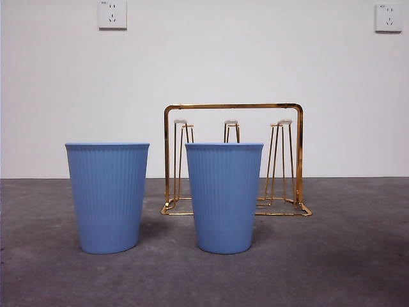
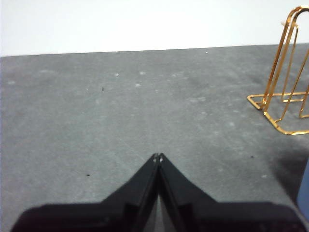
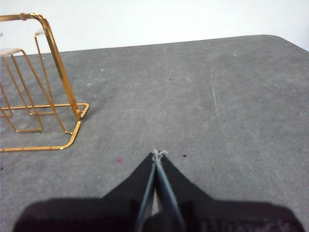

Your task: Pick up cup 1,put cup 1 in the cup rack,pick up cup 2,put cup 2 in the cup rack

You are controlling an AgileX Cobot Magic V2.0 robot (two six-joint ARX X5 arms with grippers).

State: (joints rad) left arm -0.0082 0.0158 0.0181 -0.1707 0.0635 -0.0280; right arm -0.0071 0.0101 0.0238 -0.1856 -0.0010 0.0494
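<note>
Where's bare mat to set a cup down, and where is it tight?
Bare mat lies beside the cup rack, on the side away from both blue cups. Crowded: the right-hand cup stands directly before the rack, with the left-hand cup close beside.

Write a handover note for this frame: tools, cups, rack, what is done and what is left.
Left tool: shut, empty, over bare table.
Right tool: shut, empty, over bare table.
Left blue cup and right blue cup: both upright on the table, in front of the cup rack.
Rack pegs carry nothing.
Done: nothing yet.
Left: pick up each cup and put it in the rack.
</note>
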